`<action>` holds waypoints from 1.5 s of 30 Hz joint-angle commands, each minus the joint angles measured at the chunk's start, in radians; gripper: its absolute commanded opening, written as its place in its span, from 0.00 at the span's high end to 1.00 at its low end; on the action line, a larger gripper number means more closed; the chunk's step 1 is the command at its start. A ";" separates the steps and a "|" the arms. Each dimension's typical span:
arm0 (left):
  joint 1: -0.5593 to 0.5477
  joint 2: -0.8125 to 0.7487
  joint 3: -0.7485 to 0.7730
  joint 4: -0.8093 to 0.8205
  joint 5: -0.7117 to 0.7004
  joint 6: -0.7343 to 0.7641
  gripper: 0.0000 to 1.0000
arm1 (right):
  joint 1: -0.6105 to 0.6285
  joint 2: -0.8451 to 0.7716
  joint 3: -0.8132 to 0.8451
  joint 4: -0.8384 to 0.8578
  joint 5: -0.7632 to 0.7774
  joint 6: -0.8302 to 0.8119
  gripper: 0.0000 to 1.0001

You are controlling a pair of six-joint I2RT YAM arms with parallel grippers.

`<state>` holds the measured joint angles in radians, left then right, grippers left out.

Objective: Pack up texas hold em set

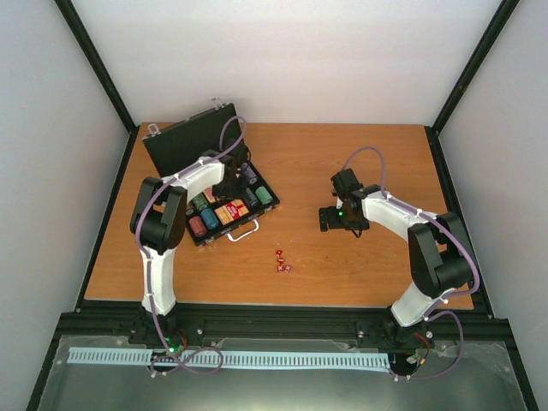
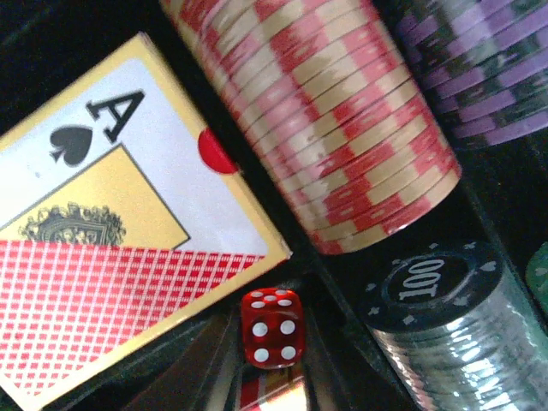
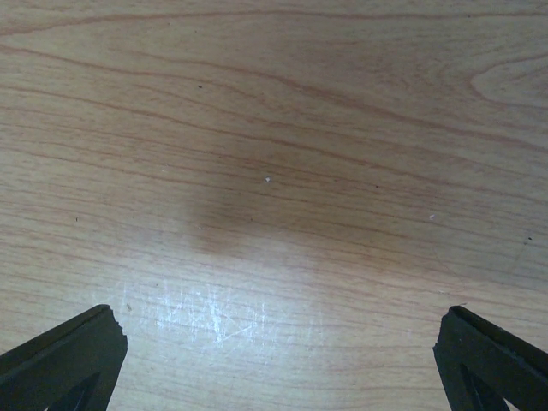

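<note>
The black briefcase [image 1: 251, 229] lies open at the table's back left, lid [image 1: 184, 141] raised. It holds chip stacks and red/orange card boxes [image 1: 231, 211]. My left gripper [image 1: 233, 177] is down inside the case. In the left wrist view my left gripper [image 2: 272, 347] is slightly open over a dark-red die [image 2: 272, 327], between an ace-of-spades card box [image 2: 111, 248] and a red-and-cream chip stack [image 2: 334, 128]. Several more dice [image 1: 281, 261] lie on the table. My right gripper [image 1: 334, 218] is open and empty over bare wood; it also shows in the right wrist view [image 3: 278, 342].
A black "100" chip stack [image 2: 437, 317] and a purple stack [image 2: 479, 68] lie close to the die. The case's silver handle [image 1: 243, 232] points toward the table's middle. The wooden table [image 1: 342, 163] has black frame rails and white walls around it.
</note>
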<state>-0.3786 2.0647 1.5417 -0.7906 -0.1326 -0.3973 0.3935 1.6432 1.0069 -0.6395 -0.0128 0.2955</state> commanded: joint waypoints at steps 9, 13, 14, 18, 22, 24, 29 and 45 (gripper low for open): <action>0.012 0.006 0.044 0.018 0.041 0.015 0.47 | 0.004 0.015 0.016 -0.001 -0.009 -0.005 0.00; 0.012 -0.024 0.047 0.003 0.056 0.013 0.41 | 0.003 0.018 0.017 0.001 -0.014 -0.004 0.00; 0.012 -0.040 0.044 -0.003 0.066 0.009 0.40 | 0.004 0.017 0.018 0.002 -0.015 -0.005 0.00; 0.002 -0.157 -0.020 -0.009 0.134 0.007 0.28 | 0.004 0.015 0.016 0.005 -0.015 -0.004 0.00; -0.066 -0.299 -0.126 -0.004 0.176 0.062 0.20 | 0.003 0.019 0.011 0.014 -0.017 0.000 0.00; -0.108 -0.361 -0.199 0.006 0.186 0.078 0.17 | 0.004 0.022 0.012 0.014 -0.021 0.002 0.00; -0.208 -0.490 -0.384 0.082 0.270 0.104 0.29 | 0.004 0.020 0.013 0.013 -0.016 -0.004 0.00; -0.442 -0.290 -0.347 0.169 0.299 0.133 0.40 | 0.003 0.018 0.017 0.009 -0.017 -0.006 0.00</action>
<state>-0.8028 1.7309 1.1114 -0.6613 0.1474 -0.2722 0.3935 1.6569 1.0183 -0.6353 -0.0368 0.2955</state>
